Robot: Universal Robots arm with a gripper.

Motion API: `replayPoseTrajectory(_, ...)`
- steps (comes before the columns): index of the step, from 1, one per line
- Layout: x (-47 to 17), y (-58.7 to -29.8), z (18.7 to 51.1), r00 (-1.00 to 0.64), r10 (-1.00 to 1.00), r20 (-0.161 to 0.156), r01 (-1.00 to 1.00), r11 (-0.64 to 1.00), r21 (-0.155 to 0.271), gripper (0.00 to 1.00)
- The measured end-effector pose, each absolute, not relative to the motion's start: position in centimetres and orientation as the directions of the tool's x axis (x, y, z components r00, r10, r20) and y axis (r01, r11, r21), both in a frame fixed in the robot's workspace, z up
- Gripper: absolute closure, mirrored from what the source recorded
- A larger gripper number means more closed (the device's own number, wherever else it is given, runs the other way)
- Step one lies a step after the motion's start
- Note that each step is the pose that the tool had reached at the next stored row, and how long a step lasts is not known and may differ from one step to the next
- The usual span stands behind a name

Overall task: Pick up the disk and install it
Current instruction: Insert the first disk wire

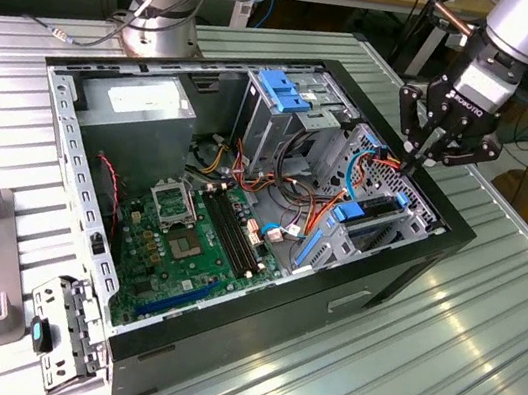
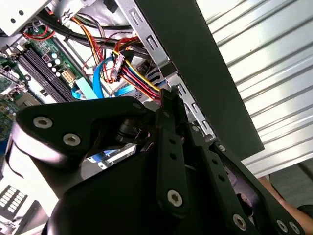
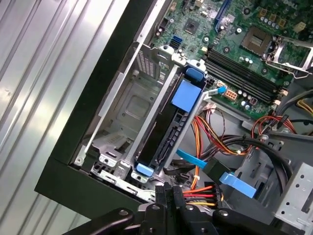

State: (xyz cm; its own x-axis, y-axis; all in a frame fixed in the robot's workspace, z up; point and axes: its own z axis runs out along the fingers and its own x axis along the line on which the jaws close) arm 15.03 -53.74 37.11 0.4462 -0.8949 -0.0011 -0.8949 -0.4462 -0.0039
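The black two-fingered gripper (image 1: 419,165) hung over the far corner of the open black computer case (image 1: 369,296), on the exterior view's right, its fingers drawn together to a point with a black connector held between them. In the second wrist view the fingertips (image 2: 168,98) were at the end of a bundle of red, yellow and black power wires (image 2: 137,73) running to this connector, close against the case's grey metal side rail (image 2: 161,54).

The disk (image 3: 168,125), a flat drive held in a blue plastic carrier with a blue end tab, stood on edge in the grey metal drive bay (image 3: 127,117) directly below and ahead of the gripper, already seated in its slot; a blue label patch (image 3: 187,94) showed on its upper edge. In the exterior view the same disk (image 1: 362,219) sat inside the bay just beneath the gripper, apart from the fingers.

Farther from the tool lay the green motherboard (image 1: 187,235) with its black memory slots, and nearer than that the tall metal drive cage topped by a blue plastic latch (image 1: 284,89). The big grey power-supply box (image 1: 142,106) occupied the case's opposite corner, well apart from the gripper. The case rested on a ribbed silver metal table (image 1: 415,385).
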Motion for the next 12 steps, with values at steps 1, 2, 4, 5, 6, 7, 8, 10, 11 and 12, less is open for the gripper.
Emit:
replayPoseTrajectory(1,15.00,-53.74,37.10,0.441,-0.897,-0.001,-0.897,-0.441,-0.004,0.83)
replayPoseTrajectory(2,14.97,-53.74,37.09,0.437,-0.900,-0.001,-0.900,-0.437,-0.004,0.83)
replayPoseTrajectory(4,14.76,-53.74,37.09,0.425,-0.905,-0.001,-0.905,-0.425,-0.004,0.83)
replayPoseTrajectory(5,14.69,-53.74,37.08,0.422,-0.907,-0.001,-0.907,-0.422,-0.004,0.83)
replayPoseTrajectory(6,14.61,-53.74,37.08,0.418,-0.908,-0.001,-0.908,-0.418,-0.004,0.83)
replayPoseTrajectory(7,14.53,-53.74,37.07,0.415,-0.910,-0.001,-0.910,-0.415,-0.004,0.83)
replayPoseTrajectory(8,14.48,-53.74,37.06,0.410,-0.912,-0.001,-0.912,-0.410,-0.004,0.83)
replayPoseTrajectory(10,14.46,-53.74,37.05,0.395,-0.919,-0.001,-0.919,-0.395,-0.004,0.83)
replayPoseTrajectory(11,14.46,-53.74,37.03,0.375,-0.927,-0.001,-0.927,-0.375,-0.004,0.83)
replayPoseTrajectory(12,14.46,-53.74,37.02,0.358,-0.934,-0.001,-0.934,-0.358,-0.004,0.83)
